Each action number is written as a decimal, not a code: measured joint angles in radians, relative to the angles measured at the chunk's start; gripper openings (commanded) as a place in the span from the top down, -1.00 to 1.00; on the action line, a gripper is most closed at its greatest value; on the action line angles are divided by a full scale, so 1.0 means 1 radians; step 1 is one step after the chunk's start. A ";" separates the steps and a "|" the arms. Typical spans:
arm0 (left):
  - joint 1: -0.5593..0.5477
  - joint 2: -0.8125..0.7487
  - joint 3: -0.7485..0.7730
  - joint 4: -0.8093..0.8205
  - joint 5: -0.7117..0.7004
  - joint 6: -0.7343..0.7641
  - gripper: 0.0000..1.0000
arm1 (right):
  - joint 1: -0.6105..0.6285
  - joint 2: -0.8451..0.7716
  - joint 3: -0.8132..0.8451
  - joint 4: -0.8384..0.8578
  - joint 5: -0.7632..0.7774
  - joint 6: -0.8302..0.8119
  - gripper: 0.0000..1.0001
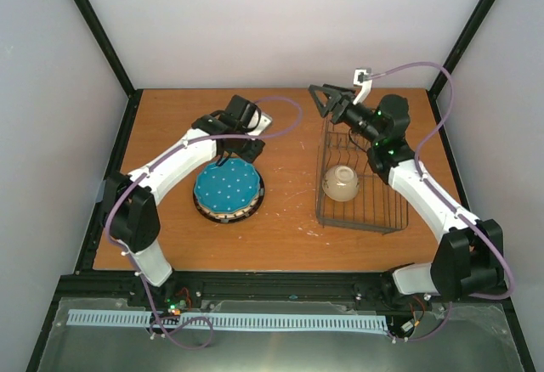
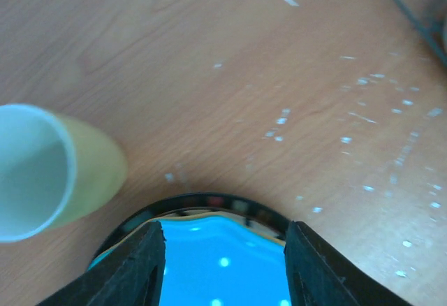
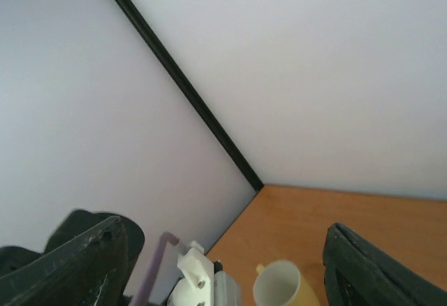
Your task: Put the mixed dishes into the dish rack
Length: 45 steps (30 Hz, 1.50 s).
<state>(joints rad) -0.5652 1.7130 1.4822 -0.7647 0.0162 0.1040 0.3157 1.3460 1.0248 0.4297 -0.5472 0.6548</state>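
Note:
A stack of plates (image 1: 228,192) sits left of centre on the table, topped by the teal plate with white dots (image 2: 223,264). A dark striped rim (image 2: 209,200) shows beneath it. My left gripper (image 1: 236,156) (image 2: 223,229) hangs open over the stack's far edge, one finger on each side of the teal rim, gripping nothing. The yellow mug (image 2: 49,170) (image 3: 283,286) stands just beyond the stack; my left arm hides it in the top view. The cream bowl (image 1: 340,183) lies in the dish rack (image 1: 374,211). My right gripper (image 1: 321,100) (image 3: 223,239) is open and empty in the air above the rack's far end.
White walls with black frame posts (image 1: 102,41) enclose the wooden table (image 1: 289,211). The rack stands on the right half, close under my right arm. White flecks mark the wood (image 2: 363,110) between stack and rack.

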 measured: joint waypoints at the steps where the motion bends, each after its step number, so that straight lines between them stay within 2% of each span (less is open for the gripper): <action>1: 0.006 0.000 0.000 -0.001 -0.023 -0.018 0.04 | -0.012 0.010 0.021 0.008 0.000 0.000 -0.51; 5: 0.026 0.000 0.000 -0.001 -0.108 -0.051 0.08 | -0.016 0.015 0.058 0.008 0.000 -0.020 -0.50; 9: 0.074 -0.002 0.017 -0.006 -0.105 -0.056 0.40 | -0.013 -0.008 0.074 -0.071 0.018 -0.073 -0.34; 12: 0.185 -0.002 0.077 -0.010 -0.095 -0.039 0.49 | -0.013 -0.058 0.074 -0.165 0.053 -0.118 -0.22; 19: 0.402 0.019 0.283 -0.024 -0.038 -0.002 0.49 | -0.013 -0.180 0.053 -0.363 0.119 -0.196 -0.29; 25: 0.416 0.145 0.356 -0.067 0.048 0.042 0.61 | -0.013 -0.194 0.014 -0.483 0.123 -0.230 -0.34; 30: 0.413 0.265 0.349 -0.119 0.114 0.066 0.57 | -0.013 -0.189 0.001 -0.523 0.105 -0.238 -0.37; 36: 0.413 0.301 0.359 -0.142 0.160 0.086 0.33 | -0.013 -0.165 0.001 -0.523 0.077 -0.240 -0.37; 39: 0.413 0.315 0.385 -0.143 0.173 0.093 0.27 | -0.013 -0.154 0.001 -0.523 0.066 -0.240 -0.37; 45: 0.407 0.377 0.433 -0.142 0.185 0.097 0.27 | -0.013 -0.148 0.001 -0.522 0.060 -0.241 -0.38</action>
<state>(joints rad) -0.1581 2.0895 1.9152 -0.9062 0.2016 0.2012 0.3023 1.1984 1.0256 -0.0925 -0.4877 0.4141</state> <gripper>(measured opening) 0.368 0.688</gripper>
